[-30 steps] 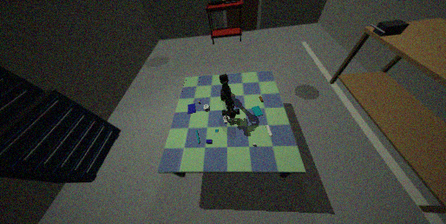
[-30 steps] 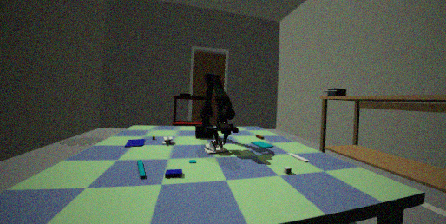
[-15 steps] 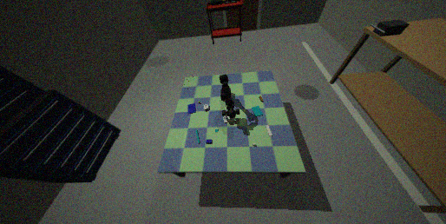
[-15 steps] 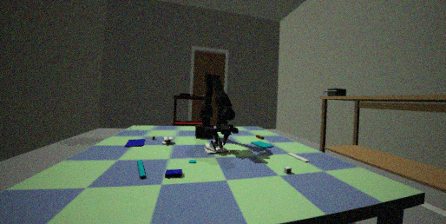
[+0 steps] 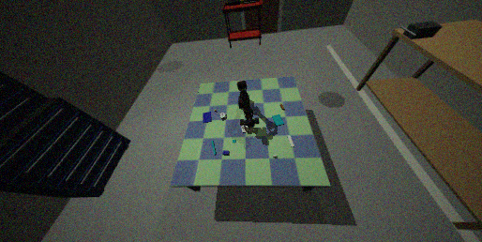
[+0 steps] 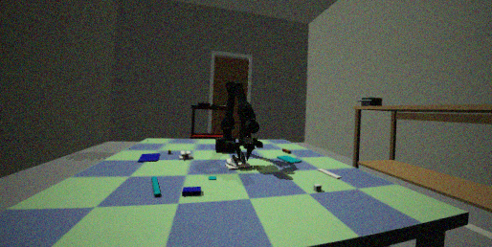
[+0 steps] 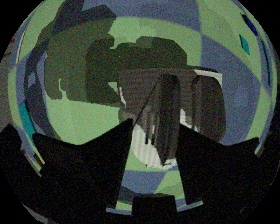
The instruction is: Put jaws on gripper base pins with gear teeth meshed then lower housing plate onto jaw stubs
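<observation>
Wrist view: pincer (image 5: pixel 246 126) (image 6: pixel 243 161) (image 7: pixel 151 124) part-closed, shut on a dark grey jaw piece (image 7: pixel 169 112), which shows between and just beyond the fingertips. Long axis of that piece runs up and down the view, about the way the fingers point, across their closing direction. Second jaw piece (image 7: pixel 209 107) stands just beside it, to the right in the same view, long axis roughly parallel. Pale gripper base (image 5: pixel 243 129) (image 6: pixel 237 165) (image 7: pixel 145 149) lies under and around both, on the worktop (image 5: pixel 258 173) (image 6: pixel 211 223) (image 7: pixel 86 117), right at the foot of the one arm (image 5: pixel 244 101) (image 6: pixel 246 115). No other arm to pick from.

Coming move probably turns on the held piece's bore lining up over its pin, teeth facing the neighbour; pins and tooth contact can't be made out, so seated or not: cannot tell. Likely step: setting this jaw. Housing plate presumably still to do; which loose part it is, can't say.

Materials: base off-white, flat, faint fine banding, partly in shadow; jaw pieces matt, slab-like, rounded upper ends. White lumpy piece (image 5: pixel 222 115) (image 6: pixel 185 155) sits apart. Blue slab (image 5: pixel 207 117) (image 6: pixel 149 158) flat, squarish, smooth; teal slab (image 5: pixel 278 120) (image 6: pixel 289 159) (image 7: pixel 27 121) likewise.
</observation>
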`<state>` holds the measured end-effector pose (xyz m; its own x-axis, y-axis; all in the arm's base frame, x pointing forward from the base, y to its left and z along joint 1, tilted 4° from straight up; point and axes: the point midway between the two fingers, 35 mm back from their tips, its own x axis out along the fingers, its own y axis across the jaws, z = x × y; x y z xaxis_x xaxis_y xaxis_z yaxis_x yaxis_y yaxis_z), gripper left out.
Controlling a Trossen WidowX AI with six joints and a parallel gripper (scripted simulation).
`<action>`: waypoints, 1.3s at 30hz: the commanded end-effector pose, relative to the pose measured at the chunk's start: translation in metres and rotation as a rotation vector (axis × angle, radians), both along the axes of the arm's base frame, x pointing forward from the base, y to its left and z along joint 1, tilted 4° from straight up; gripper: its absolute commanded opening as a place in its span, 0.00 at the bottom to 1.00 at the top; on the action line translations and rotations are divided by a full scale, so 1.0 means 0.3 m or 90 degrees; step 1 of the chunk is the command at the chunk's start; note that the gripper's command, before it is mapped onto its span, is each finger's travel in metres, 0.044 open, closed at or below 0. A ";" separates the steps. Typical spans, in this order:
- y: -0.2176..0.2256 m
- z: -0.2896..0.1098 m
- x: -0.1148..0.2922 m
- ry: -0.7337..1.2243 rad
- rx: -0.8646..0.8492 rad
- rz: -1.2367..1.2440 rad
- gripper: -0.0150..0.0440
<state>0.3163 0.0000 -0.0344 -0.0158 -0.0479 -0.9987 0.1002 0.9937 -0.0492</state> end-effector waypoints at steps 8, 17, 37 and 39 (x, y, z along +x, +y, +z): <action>0.001 -0.012 0.000 0.000 0.002 0.002 0.48; 0.000 -0.022 -0.001 0.000 0.002 0.001 0.48; 0.000 -0.033 -0.001 0.000 0.002 0.000 0.48; 0.000 -0.033 -0.001 0.000 0.002 0.000 0.48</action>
